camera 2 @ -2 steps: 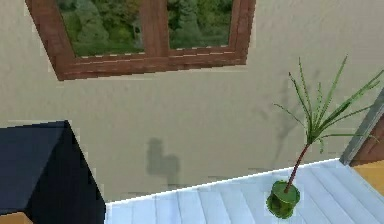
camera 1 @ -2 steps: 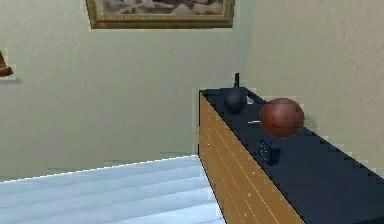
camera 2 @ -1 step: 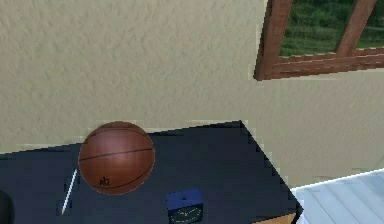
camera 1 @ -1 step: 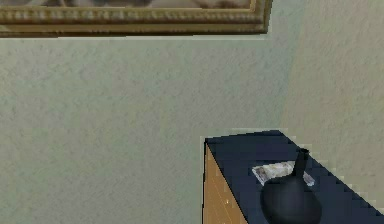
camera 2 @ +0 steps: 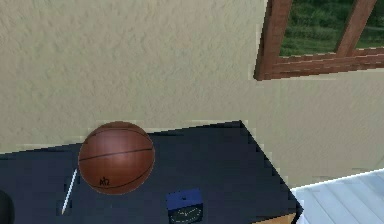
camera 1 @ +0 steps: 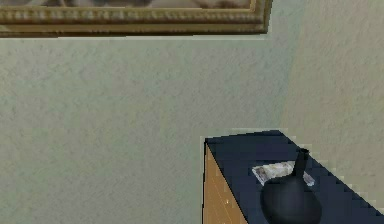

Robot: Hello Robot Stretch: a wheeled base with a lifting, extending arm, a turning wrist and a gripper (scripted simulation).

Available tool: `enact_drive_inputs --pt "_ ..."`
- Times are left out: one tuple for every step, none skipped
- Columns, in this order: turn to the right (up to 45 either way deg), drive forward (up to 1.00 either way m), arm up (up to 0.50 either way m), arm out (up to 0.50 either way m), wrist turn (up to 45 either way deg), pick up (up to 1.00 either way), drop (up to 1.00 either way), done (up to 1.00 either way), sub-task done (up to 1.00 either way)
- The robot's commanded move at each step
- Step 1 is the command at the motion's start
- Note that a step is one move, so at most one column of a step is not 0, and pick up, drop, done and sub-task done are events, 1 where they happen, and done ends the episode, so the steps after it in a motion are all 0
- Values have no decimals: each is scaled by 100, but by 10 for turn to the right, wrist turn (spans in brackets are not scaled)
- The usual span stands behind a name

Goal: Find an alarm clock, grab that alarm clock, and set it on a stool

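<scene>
Boxy blue alarm clock (faint dial) sits on dark tabletop; jaws' state: cannot tell

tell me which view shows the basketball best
The arm side view: the basketball sits whole on the dark tabletop, left of a small blue clock. The forward view gives a dark-topped cabinet carrying a dark round vessel instead.

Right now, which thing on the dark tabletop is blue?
The small box at the view's bottom edge; the basketball is orange-brown, the thin stick beside it white.
</scene>
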Motion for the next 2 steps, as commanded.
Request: enact_drive_inputs --pt "0 0 38 0 0 0 0 0 0" --pt "0 0 0 2 0 0 0 0 0"
